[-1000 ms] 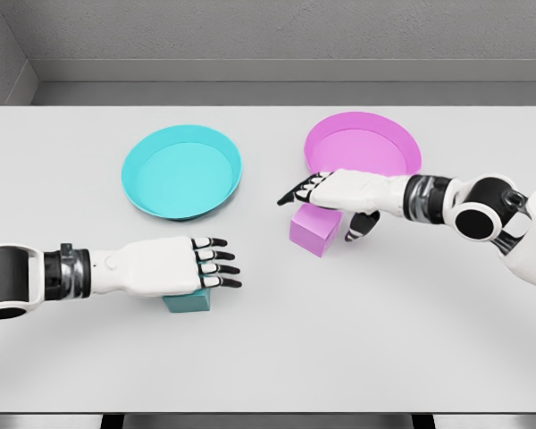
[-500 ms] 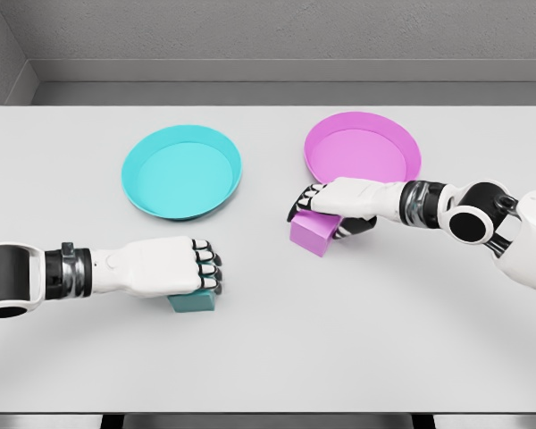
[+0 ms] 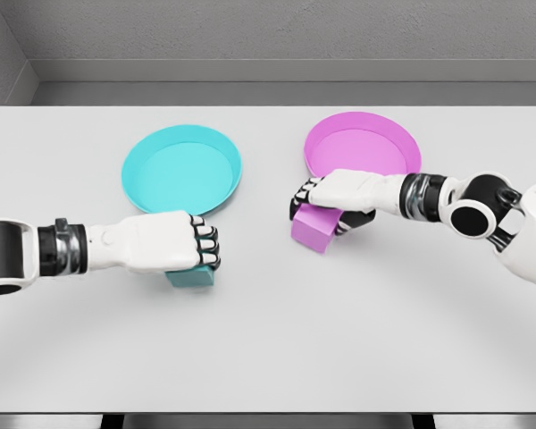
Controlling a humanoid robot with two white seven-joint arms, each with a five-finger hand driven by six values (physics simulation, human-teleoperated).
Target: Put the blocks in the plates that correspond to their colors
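- The left hand is the nearest thing in view; its fingers are curled tight over the teal block, which peeks out beneath the palm. Compared with half a second ago, hand and block sit a little higher in the picture, nearer the teal plate, so the carry appears to have begun.
- The white table in front of and between the arms carries nothing else.
- Further back on the other side, the right hand is clenched around the top of the pink block. A second ago those fingers were spread above it; now they wrap it, and the block has barely shifted. The grasp looks made, the lift not clearly started.
- The pink plate lies just behind the right hand, its near rim almost touching the knuckles, so that block has only a short way to go.
- The teal plate is well apart from the pink one and holds nothing yet; its raised rim is the one obstacle the teal block must clear.
- Beyond the table rises a grey wall.
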